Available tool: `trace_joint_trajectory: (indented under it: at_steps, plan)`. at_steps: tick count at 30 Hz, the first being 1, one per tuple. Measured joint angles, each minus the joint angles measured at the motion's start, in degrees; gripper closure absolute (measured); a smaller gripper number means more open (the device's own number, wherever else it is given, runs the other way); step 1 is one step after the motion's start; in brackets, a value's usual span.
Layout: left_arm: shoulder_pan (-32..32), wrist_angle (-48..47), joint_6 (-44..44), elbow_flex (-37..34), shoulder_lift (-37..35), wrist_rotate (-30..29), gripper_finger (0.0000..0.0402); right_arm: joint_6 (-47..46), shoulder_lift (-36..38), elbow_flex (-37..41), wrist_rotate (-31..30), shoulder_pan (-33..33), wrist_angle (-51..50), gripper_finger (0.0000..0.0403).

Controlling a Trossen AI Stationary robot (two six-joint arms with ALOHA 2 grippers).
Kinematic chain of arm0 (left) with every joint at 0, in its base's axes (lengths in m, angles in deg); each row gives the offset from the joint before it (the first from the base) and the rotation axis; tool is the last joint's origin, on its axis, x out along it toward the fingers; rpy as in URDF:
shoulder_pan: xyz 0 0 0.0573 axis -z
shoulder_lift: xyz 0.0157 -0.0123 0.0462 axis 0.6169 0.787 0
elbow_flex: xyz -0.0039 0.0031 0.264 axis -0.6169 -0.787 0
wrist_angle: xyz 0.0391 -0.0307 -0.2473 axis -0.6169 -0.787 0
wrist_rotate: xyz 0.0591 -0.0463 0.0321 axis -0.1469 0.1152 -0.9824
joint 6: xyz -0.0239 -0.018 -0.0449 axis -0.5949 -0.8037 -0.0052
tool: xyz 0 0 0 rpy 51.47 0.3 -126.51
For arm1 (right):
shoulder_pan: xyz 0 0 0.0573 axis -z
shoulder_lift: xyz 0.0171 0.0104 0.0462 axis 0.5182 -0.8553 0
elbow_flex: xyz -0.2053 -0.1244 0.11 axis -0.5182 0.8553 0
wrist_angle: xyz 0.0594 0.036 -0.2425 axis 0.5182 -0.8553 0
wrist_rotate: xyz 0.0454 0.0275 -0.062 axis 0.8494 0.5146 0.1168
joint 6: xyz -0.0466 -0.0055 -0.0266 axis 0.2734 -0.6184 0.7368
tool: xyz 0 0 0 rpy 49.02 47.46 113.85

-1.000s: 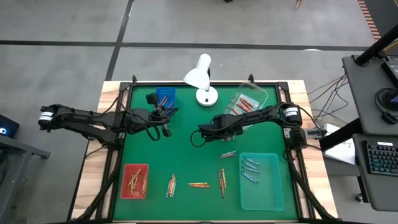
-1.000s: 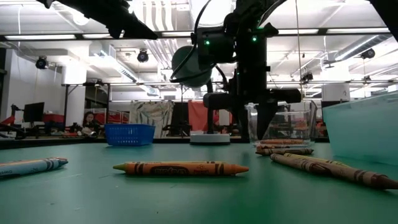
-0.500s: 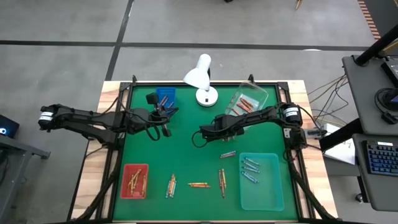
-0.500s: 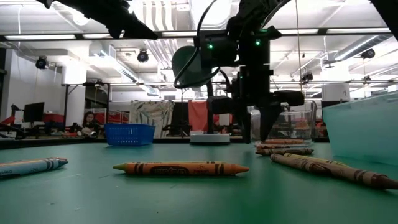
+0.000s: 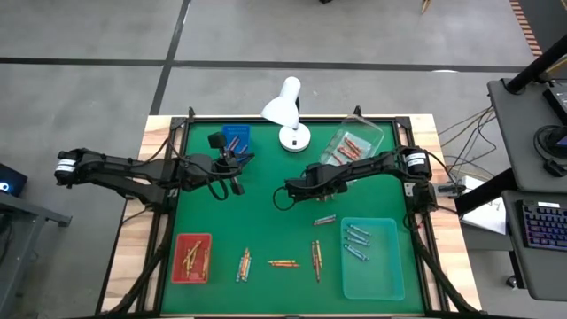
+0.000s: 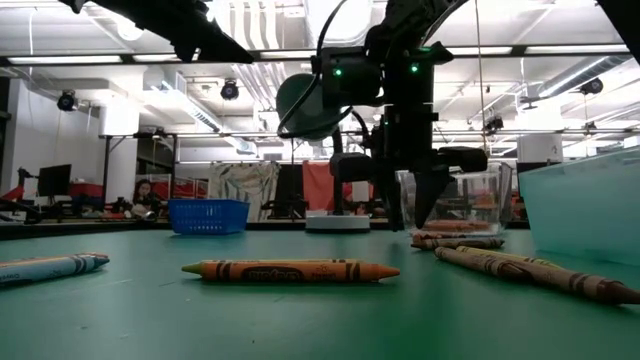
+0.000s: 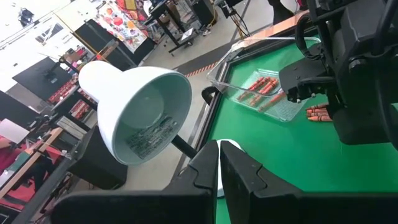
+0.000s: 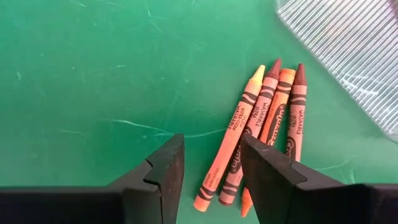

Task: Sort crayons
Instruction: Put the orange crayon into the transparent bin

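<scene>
Right wrist view: the right end effector [image 8: 211, 171], its fingers spread and holding nothing, hangs over a cluster of 4 orange and brown wax crayons [image 8: 261, 134] lying side by side on the green desk [image 8: 93, 81], beside a ribbed clear plastic tray [image 8: 348, 50]. The step in hand appears to be the approach to a pick; next, the arm would need to lower and close on 1 crayon. The left end effector [image 5: 232, 168], closed and empty, waits near the blue basket [image 5: 236, 137].
</scene>
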Motion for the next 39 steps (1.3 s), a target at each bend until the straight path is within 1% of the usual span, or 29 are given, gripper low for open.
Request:
trace_joint_trajectory:
  at_steps: [18, 24, 29, 31, 33, 35, 37, 39]
  plan:
    - [0.0, 0.0, 0.0, 0.0, 0.0, 0.0, 0.0401, 4.3, 0.0, -3.4, 0.7, 0.0, -1.1, 0.0263]
    - [0.0, -0.1, -0.2, 0.0, 0.0, 0.0, 0.0401, 3.9, 0.0, -6.4, 2.0, -0.5, -2.2, 0.0264]
    - [0.0, -0.9, -0.3, 0.0, 0.0, -0.1, 0.0401, 0.4, 0.1, -7.2, 4.0, -2.7, -2.2, 0.0272]
    - [0.0, -1.7, -0.5, 0.0, 0.0, -0.1, 0.0401, -1.0, 0.1, -7.2, 4.2, -3.9, -2.3, 0.0284]
    - [0.0, -2.4, -0.7, 0.0, 0.0, -0.1, 0.0401, -2.3, 0.1, -7.2, 2.7, -5.1, -2.5, 0.0307]
    - [0.0, -2.6, -0.8, 0.0, 0.0, -0.1, 0.0401, -3.1, 0.0, -7.2, 0.8, -5.5, -2.9, 0.0342]
    - [0.0, -2.6, -0.8, 0.0, 0.0, -0.1, 0.0401, -3.2, 0.0, -7.1, 0.2, -5.3, -3.0, 0.0379]
    - [0.0, -2.6, -0.8, 0.0, 0.0, -0.1, 0.0401, -3.6, 0.0, -6.6, -0.5, -5.1, -3.0, 0.0387]
